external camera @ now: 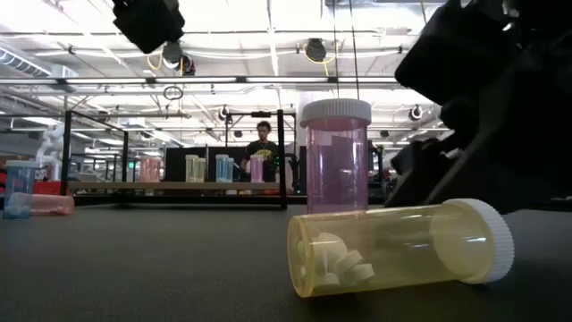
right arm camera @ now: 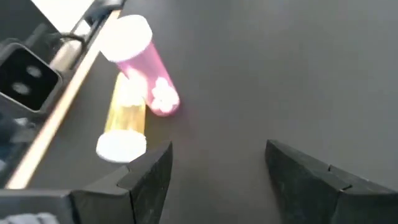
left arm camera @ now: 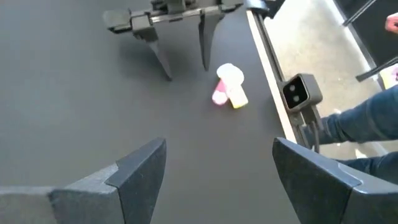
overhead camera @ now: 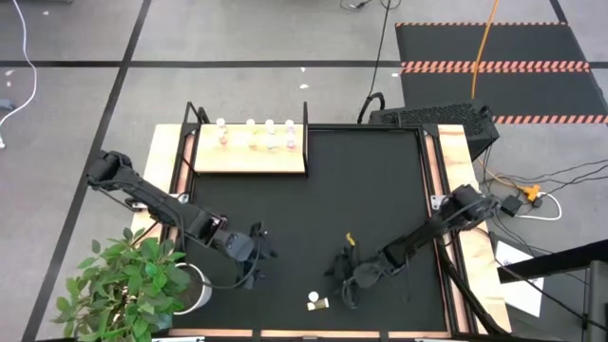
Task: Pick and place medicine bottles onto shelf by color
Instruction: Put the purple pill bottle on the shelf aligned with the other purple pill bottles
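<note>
Most of the work seems to be done. The shelf [overhead camera: 249, 157] at the far side of the bench [overhead camera: 313, 218] carries a row of medicine bottles [overhead camera: 255, 133] already, while four remain on the black mat, two of them near the front edge: a pink bottle [external camera: 336, 156] that stands upright and a yellow bottle [external camera: 402, 246] that lies on its side, touching it or nearly so.

The right gripper [right arm camera: 214, 171] hangs low, its fingers apart and empty, with both bottles just ahead of the fingers and a little to one side. The left gripper [left arm camera: 217, 168] waits farther away, also with fingers apart and nothing between them; the two bottles lie well ahead of it, short of the right arm's fingers.

I judge that four picks are left (pink first looks easier, because it stands).

Some things are hard to read. From above, the shelf bottles are only pale dots, so I cannot confirm that the colours are grouped correctly. In the low view two more bottles rest at the far left, but they are blurred.
</note>
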Available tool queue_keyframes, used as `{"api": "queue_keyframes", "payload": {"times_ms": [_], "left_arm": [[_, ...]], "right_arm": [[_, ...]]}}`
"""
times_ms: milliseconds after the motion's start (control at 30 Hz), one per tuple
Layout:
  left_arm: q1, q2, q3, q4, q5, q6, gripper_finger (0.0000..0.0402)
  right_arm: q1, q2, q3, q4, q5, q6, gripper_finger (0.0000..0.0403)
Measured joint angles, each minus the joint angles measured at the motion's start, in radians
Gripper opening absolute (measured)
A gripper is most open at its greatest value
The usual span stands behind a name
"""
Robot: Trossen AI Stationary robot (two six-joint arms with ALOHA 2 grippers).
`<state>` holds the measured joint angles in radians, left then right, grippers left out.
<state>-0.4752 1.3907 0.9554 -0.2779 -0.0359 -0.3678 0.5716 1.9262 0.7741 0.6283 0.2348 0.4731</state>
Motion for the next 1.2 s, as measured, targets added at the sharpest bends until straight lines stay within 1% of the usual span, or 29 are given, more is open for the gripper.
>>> {"api": "queue_keyframes", "payload": {"times_ms": [167,267,400,500,700,767,1000,1200], "left_arm": [[-0.018,0.000,0.000,-0.006,-0.013,-0.009,0.0296],[-0.026,0.000,0.000,-0.006,-0.015,-0.036,0.0296],[-0.032,0.000,0.000,-0.005,-0.019,-0.054,0.0296],[-0.034,0.000,0.000,-0.001,-0.026,-0.070,0.0296],[-0.039,0.000,0.000,0.024,-0.028,-0.080,0.0296],[-0.040,0.000,0.000,0.022,-0.037,-0.081,0.0296],[-0.045,0.000,0.000,0.020,-0.051,-0.083,0.0296],[-0.045,0.000,0.000,0.021,-0.055,-0.083,0.0296]], "right_arm": [[-0.012,0.072,0.046,0.103,-0.029,-0.073,0.0253],[-0.018,0.103,0.091,0.120,-0.038,-0.105,0.0253],[-0.020,0.137,0.136,0.117,-0.080,-0.150,0.0253],[-0.023,0.137,0.159,0.109,-0.106,-0.195,0.0249],[-0.040,0.133,0.172,0.117,-0.110,-0.243,0.0223],[-0.047,0.132,0.178,0.126,-0.136,-0.263,0.0217],[-0.071,0.133,0.179,0.131,-0.198,-0.317,0.0217],[-0.086,0.133,0.212,0.127,-0.275,-0.372,0.0216]]}}
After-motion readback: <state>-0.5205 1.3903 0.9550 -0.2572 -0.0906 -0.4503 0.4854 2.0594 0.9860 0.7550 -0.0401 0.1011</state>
